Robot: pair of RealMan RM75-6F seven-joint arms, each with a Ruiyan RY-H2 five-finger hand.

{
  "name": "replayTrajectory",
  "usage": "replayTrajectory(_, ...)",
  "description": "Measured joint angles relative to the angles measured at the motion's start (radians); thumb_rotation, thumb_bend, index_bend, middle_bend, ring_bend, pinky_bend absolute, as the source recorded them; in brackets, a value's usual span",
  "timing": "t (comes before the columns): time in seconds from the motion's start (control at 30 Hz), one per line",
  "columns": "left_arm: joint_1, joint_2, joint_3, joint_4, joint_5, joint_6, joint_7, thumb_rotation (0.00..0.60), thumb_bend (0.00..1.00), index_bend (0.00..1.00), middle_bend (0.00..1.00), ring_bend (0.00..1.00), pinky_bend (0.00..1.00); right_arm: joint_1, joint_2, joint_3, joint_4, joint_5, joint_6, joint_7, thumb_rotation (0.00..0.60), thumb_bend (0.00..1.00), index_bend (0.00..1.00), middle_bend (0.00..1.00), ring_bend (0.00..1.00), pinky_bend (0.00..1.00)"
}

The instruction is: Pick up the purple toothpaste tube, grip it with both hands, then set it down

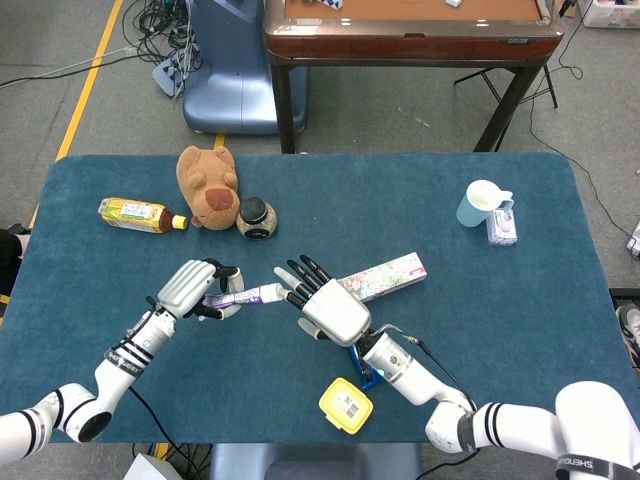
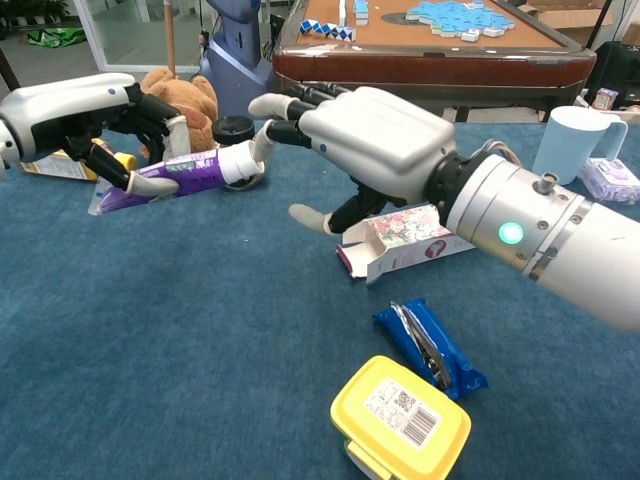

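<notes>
The purple toothpaste tube (image 1: 243,296) (image 2: 182,172) with a white cap is held off the table, roughly level, its cap end pointing right. My left hand (image 1: 191,285) (image 2: 88,108) grips its flat tail end with fingers curled around it. My right hand (image 1: 326,306) (image 2: 382,132) hovers just right of the cap, fingers spread, holding nothing. Its fingertips (image 2: 272,106) reach close over the cap; I cannot tell whether they touch it.
A brown plush bear (image 1: 207,183), a tea bottle (image 1: 139,214) and a dark jar (image 1: 256,217) lie at the back left. A floral box (image 1: 380,277), a blue packet (image 2: 430,345) and a yellow container (image 1: 346,404) sit near my right arm. A cup (image 1: 482,202) stands far right.
</notes>
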Motion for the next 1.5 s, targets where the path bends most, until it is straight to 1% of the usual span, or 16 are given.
replayTrajectory(0.13,0.011,0.003,0.005,-0.004,0.014,0.019,-0.051,0.600,0.41,0.55,0.66,0.54,0.35,-0.007,0.024,-0.006,-0.027,-0.010,0.021,0.068,0.544,0.43,0.26,0.08,0.00,0.00)
replayTrajectory(0.17,0.014,0.004,0.008,-0.004,0.018,0.024,-0.064,0.600,0.41,0.55,0.66,0.54,0.35,-0.010,0.033,-0.008,-0.038,-0.013,0.026,0.087,0.544,0.41,0.25,0.08,0.00,0.00)
replayTrajectory(0.37,0.036,0.010,0.027,-0.010,0.051,0.060,-0.129,0.600,0.42,0.55,0.66,0.54,0.35,-0.028,0.123,-0.010,-0.138,-0.027,0.062,0.208,0.545,0.24,0.14,0.07,0.00,0.00)
replayTrajectory(0.53,0.047,0.003,0.041,-0.019,0.073,0.081,-0.170,0.600,0.42,0.55,0.66,0.54,0.35,-0.034,0.177,-0.002,-0.206,-0.007,0.056,0.298,0.545,0.11,0.02,0.02,0.00,0.00)
replayTrajectory(0.6,0.049,-0.001,0.043,-0.025,0.079,0.088,-0.174,0.600,0.42,0.55,0.66,0.54,0.35,-0.032,0.187,0.004,-0.225,0.008,0.046,0.341,0.545,0.05,0.00,0.00,0.00,0.00)
replayTrajectory(0.67,0.050,-0.006,0.044,-0.035,0.083,0.093,-0.178,0.600,0.42,0.55,0.66,0.54,0.36,-0.028,0.194,0.009,-0.239,0.023,0.030,0.378,0.544,0.01,0.00,0.00,0.00,0.00)
replayTrajectory(0.73,0.049,-0.010,0.044,-0.043,0.089,0.097,-0.178,0.600,0.42,0.55,0.66,0.55,0.36,-0.020,0.199,0.017,-0.253,0.041,0.009,0.417,0.540,0.00,0.00,0.00,0.00,0.00)
replayTrajectory(0.77,0.049,-0.012,0.043,-0.045,0.091,0.099,-0.176,0.600,0.42,0.55,0.66,0.55,0.36,-0.016,0.199,0.021,-0.257,0.048,0.001,0.433,0.528,0.00,0.00,0.00,0.00,0.00)
replayTrajectory(1.07,0.035,-0.039,0.033,-0.050,0.088,0.095,-0.148,0.600,0.42,0.55,0.66,0.55,0.36,0.031,0.173,0.063,-0.255,0.092,-0.056,0.608,0.398,0.00,0.00,0.00,0.00,0.00)
replayTrajectory(1.23,0.028,-0.052,0.017,-0.048,0.078,0.097,-0.147,0.600,0.42,0.56,0.66,0.55,0.36,0.055,0.137,0.082,-0.222,0.096,-0.062,0.693,0.387,0.00,0.00,0.00,0.00,0.00)
replayTrajectory(1.5,0.019,-0.059,0.007,-0.046,0.068,0.092,-0.139,0.600,0.42,0.56,0.66,0.55,0.36,0.083,0.082,0.090,-0.154,0.089,-0.061,0.785,0.379,0.00,0.00,0.00,0.00,0.00)
